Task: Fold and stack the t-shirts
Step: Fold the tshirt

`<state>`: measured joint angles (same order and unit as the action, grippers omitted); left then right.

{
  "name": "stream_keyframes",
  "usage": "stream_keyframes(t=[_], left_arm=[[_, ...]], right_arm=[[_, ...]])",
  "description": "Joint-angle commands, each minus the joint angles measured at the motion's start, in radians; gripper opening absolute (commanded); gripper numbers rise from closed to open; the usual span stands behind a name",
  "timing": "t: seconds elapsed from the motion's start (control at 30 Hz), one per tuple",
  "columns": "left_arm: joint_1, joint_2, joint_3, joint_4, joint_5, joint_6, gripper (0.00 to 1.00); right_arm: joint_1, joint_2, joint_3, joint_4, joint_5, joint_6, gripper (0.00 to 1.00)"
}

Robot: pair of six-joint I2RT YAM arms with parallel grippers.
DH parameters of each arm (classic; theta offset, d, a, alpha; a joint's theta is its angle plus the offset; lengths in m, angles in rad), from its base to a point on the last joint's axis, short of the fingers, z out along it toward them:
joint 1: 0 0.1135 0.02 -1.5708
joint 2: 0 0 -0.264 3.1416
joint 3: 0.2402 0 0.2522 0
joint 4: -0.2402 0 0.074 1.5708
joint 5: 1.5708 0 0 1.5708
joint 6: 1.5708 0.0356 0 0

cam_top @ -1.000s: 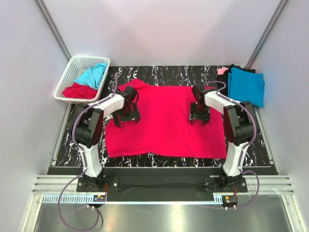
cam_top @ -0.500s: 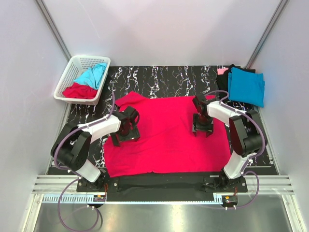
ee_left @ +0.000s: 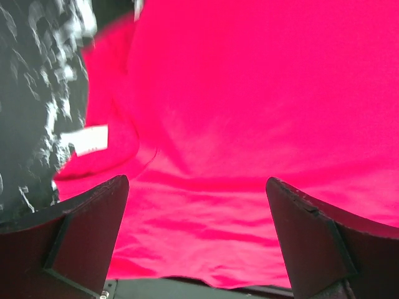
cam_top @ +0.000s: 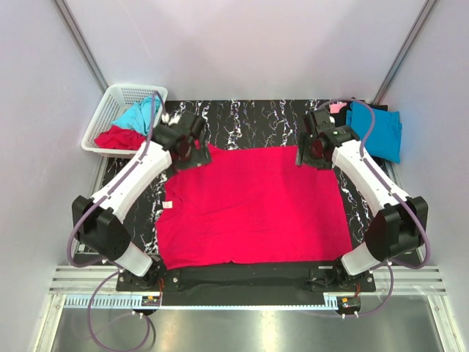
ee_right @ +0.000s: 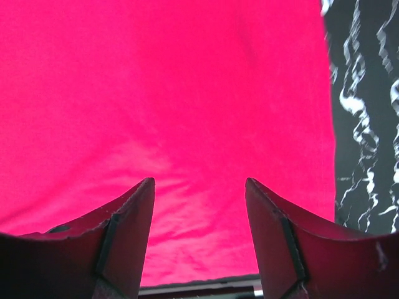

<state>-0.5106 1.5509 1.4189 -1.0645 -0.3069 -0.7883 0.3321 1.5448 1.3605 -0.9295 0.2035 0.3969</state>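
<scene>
A crimson red t-shirt point(cam_top: 253, 205) lies spread flat on the black marbled mat, and its near hem reaches the mat's front edge. My left gripper point(cam_top: 185, 147) hovers open over the shirt's left side. In the left wrist view the gripper point(ee_left: 196, 182) holds nothing, with the collar and a white label point(ee_left: 90, 138) below it. My right gripper point(cam_top: 313, 149) stands open over the right side. Only red cloth point(ee_right: 187, 112) shows between the fingers of that gripper point(ee_right: 199, 181) in the right wrist view.
A white lattice basket point(cam_top: 110, 103) at the back left holds a turquoise shirt point(cam_top: 138, 116) and a red shirt point(cam_top: 117, 137). At the back right lies a folded turquoise shirt point(cam_top: 375, 130) on black cloth, with pale pink cloth point(cam_top: 337, 108) beside it.
The red shirt has slid toward the near edge of the mat. Both grippers have risen nearly straight up from the shirt, still open.
</scene>
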Motion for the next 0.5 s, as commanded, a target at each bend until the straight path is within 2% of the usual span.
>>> stream_keyframes(t=[0.0, 0.13, 0.33, 0.47], left_arm=[[0.063, 0.0, 0.142, -0.072, -0.009, 0.093, 0.99], [0.156, 0.136, 0.215, -0.032, 0.141, 0.147, 0.99], [0.274, 0.279, 0.248, 0.144, 0.301, 0.193, 0.99], [0.343, 0.412, 0.386, 0.196, 0.446, 0.216, 0.99]], right_arm=[[0.008, 0.0, 0.069, -0.054, 0.042, 0.0, 0.67], [0.01, 0.072, 0.1, -0.04, 0.033, 0.016, 0.67], [-0.002, 0.152, 0.14, 0.052, 0.047, -0.007, 0.67], [-0.039, 0.224, 0.199, 0.119, -0.025, -0.026, 0.67]])
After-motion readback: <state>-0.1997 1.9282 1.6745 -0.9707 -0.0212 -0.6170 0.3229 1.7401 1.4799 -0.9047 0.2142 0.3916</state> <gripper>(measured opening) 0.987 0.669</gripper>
